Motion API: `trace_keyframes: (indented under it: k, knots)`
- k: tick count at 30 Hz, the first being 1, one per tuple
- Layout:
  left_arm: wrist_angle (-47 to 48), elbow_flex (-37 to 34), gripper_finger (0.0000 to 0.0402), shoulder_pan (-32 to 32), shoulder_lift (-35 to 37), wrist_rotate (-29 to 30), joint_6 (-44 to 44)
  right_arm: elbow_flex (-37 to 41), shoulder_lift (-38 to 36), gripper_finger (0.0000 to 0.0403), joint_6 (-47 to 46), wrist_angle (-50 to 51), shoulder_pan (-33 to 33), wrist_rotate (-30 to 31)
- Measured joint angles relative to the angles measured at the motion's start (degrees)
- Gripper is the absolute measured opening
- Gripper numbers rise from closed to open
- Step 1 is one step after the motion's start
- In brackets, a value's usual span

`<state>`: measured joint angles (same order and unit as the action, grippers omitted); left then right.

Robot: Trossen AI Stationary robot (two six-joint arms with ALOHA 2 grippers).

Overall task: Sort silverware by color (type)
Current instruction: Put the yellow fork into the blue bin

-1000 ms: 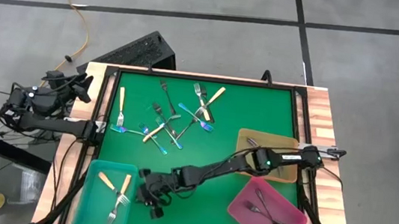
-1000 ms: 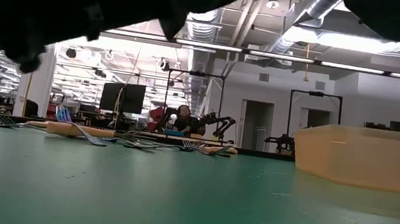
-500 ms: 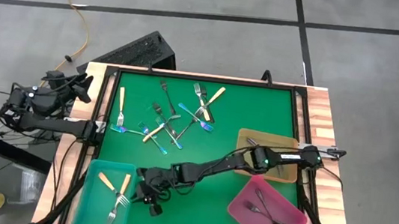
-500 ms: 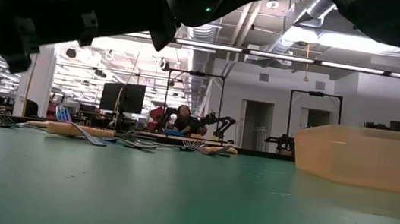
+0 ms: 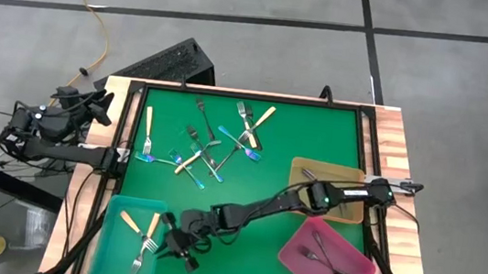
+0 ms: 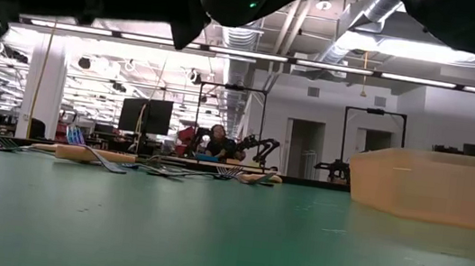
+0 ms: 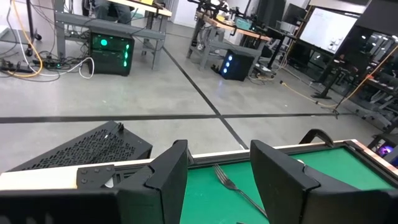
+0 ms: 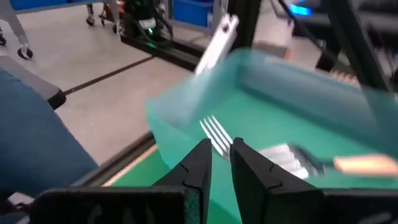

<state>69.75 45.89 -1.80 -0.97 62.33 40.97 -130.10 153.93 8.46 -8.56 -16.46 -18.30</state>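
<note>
Risk sitting with the right hand [image 5: 169, 244], empty by the edge of the translucent teal plastic tray [image 5: 111, 223]: the fingers are close, so it may snag the wall. Left hand [image 7: 217, 180] is waiting spread beyond the green bench [image 5: 298, 143]. Mixed forks [image 5: 211, 142] are lying mid-bench. No readable writing.

Teal tray [image 5: 115, 233], pink tray [image 5: 304, 259], seemingly tan tray [image 5: 346, 209], green mat [image 5: 309, 135].
</note>
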Motion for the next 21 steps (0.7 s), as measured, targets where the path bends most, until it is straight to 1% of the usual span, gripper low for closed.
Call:
trace_keyframes:
  k: [4,9,12,15,21]
  knots:
    - [0.0,0.0,0.0158,0.0,0.0,0.0,0.0,0.0,0.0,0.0081,-0.9,2.9,0.7,-1.3]
    - [0.0,0.0,0.0158,0.0,0.0,0.0,0.0,0.0,0.0,0.0081,-2.4,3.1,0.8,-2.6]
    - [0.0,0.0,0.0158,0.0,0.0,0.0,0.0,0.0,0.0,0.0081,-2.4,4.0,0.8,-2.4]
    - [0.0,0.0,0.0158,0.0,0.0,0.0,0.0,0.0,0.0,0.0081,-2.4,4.1,0.9,-0.5]
    - [0.0,0.0,0.0158,0.0,0.0,0.0,0.0,0.0,0.0,0.0081,-0.2,3.6,0.9,-0.1]
